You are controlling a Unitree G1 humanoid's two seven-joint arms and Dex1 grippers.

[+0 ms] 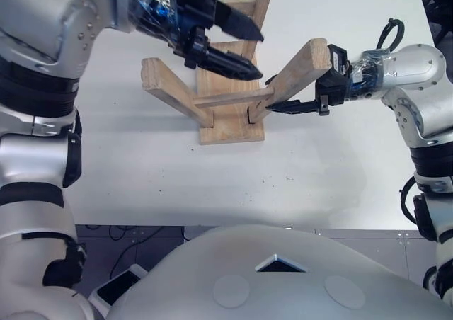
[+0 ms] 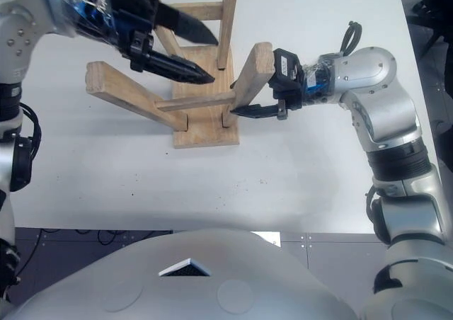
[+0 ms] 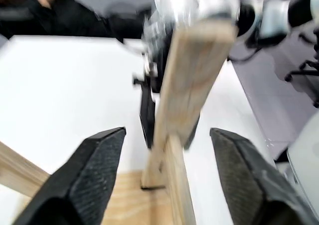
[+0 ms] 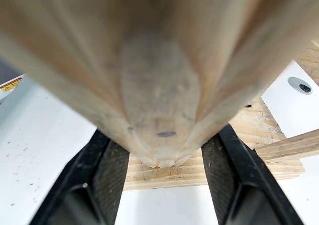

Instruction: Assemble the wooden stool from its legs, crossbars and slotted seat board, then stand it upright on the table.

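Seat board (image 1: 230, 130) carries four legs (image 1: 170, 90), two crossbars (image 1: 233, 98); right gripper (image 1: 279, 105) clamps one leg (image 1: 301, 69).

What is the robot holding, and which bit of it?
The right gripper has its fingers around the pale wooden stool leg, low down near the flat wooden seat board. The open left gripper holds nothing.

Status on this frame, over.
Left end effector open above seat board. Right end effector shut on right leg. Stool legs-up, crossbar fitted; not yet upright.
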